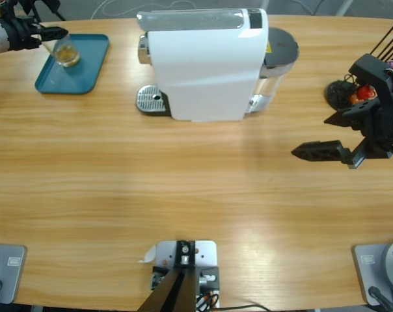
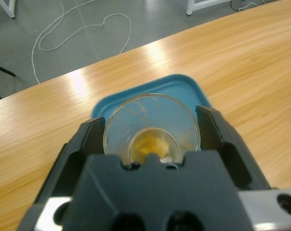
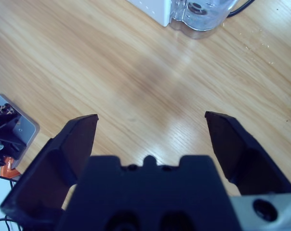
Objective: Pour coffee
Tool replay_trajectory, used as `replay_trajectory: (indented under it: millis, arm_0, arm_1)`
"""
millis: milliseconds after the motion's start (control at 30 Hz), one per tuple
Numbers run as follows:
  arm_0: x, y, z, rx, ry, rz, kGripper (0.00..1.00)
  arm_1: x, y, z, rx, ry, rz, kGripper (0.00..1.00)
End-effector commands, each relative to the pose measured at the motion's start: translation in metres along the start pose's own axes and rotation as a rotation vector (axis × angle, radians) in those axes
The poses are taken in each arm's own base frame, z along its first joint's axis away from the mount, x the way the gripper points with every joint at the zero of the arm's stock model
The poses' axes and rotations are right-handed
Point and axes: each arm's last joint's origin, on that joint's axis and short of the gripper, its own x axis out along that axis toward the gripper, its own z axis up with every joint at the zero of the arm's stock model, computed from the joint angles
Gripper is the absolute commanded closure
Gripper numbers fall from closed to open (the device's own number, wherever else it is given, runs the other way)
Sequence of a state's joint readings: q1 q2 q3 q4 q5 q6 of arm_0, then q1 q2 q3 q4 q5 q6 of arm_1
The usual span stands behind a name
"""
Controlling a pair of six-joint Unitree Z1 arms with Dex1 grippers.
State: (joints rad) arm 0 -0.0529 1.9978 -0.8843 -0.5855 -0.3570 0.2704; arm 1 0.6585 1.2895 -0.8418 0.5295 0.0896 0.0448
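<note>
Left wrist view shows the left tool [image 2: 152, 132] clamped on a clear glass cup [image 2: 152, 126] holding shallow amber coffee [image 2: 150, 144], above a teal tray [image 2: 150, 86]; the right tool [image 3: 150, 130] gapes apart over the desk [image 3: 136, 72].

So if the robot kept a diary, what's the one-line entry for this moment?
left gripper: shut on glass cup over blue tray | coffee: shallow pool in cup | right gripper: open, empty, above table | coffee machine: untouched

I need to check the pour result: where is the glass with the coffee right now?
The glass sits over the blue tray at the table's far left in the high view, left of the white machine, between the left gripper's jaws.
</note>
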Motion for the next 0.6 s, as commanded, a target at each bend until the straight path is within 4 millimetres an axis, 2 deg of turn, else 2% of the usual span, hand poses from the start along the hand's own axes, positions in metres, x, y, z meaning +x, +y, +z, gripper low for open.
replay_trajectory:
  millis: [33, 233, 267, 300, 333, 433, 600]
  arm_0:
    - [0.015, -0.01, -0.018, -0.005, 0.045, -0.025, 1.0]
    - [0.01, -0.011, -0.024, -0.007, 0.045, -0.017, 1.0]
    - [0.009, -0.012, -0.024, -0.007, 0.043, -0.025, 0.572]
    - [0.008, -0.013, -0.024, -0.006, 0.039, -0.037, 0.08]
    - [0.007, -0.015, -0.025, -0.003, 0.025, -0.054, 0.015]
    - [0.002, -0.018, -0.028, 0.003, 0.004, -0.053, 0.0]
    - [-0.011, -0.02, -0.024, 0.012, -0.034, -0.034, 0.0]
  arm_1:
    - [0.009, -0.003, -0.002, 0.002, 0.046, 0.005, 0.007]
    - [0.008, -0.003, -0.002, 0.002, 0.044, 0.003, 0.0]
    - [0.007, -0.003, -0.002, 0.002, 0.042, 0.002, 0.0]
    - [0.006, -0.003, -0.002, 0.002, 0.038, 0.001, 0.0]
    - [0.006, -0.003, -0.002, 0.001, 0.036, 0.001, 0.0]
    - [0.004, -0.003, -0.003, 0.0, 0.033, 0.003, 0.0]
    - [0.004, -0.003, -0.003, 0.0, 0.033, 0.004, 0.0]
